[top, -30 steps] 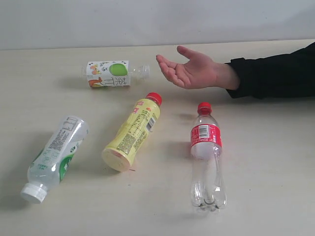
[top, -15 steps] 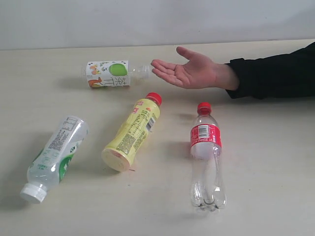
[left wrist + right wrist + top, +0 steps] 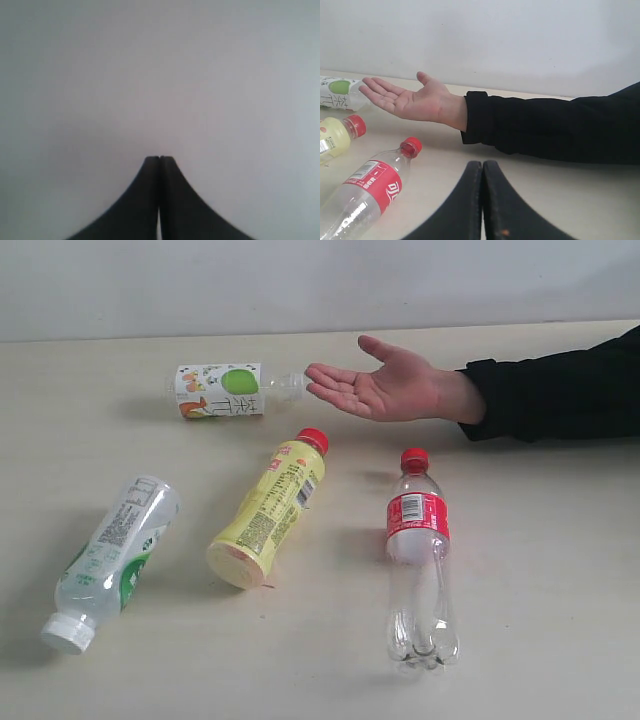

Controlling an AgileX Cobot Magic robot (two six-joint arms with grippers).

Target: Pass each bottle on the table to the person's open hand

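**Four bottles on the table [image 3: 560, 570] beside an open hand [image 3: 385, 385]**

Four plastic bottles lay on their sides on the pale table, none touching another. The short green-apple bottle [image 3: 225, 390] lay farthest back, its clear neck pointing toward the fingertips of the open hand; whether neck and fingertips touched could not be told. The yellow bottle [image 3: 270, 510] lay near the middle, slanted, with its red cap toward the hand and its base toward the camera. The red-label bottle [image 3: 420, 560], clear and red-capped, lay on the right of the exterior view, cap toward the rear. The green-white bottle [image 3: 110, 555] lay at the left, well apart from the hand, its white cap nearest the front edge.

The open hand was held palm up at the rear of the table with fingers extended, on an arm in a black sleeve [image 3: 560, 390] that entered from the right. A plain pale wall [image 3: 300, 280] stood behind.

The left gripper [image 3: 159, 160] was closed, its two dark fingers pressed together before a blurred, featureless grey surface. The right gripper [image 3: 482, 165] was likewise closed, with no gap between its fingers. It was outside the exterior view, well short of the sleeve and the red-label bottle.
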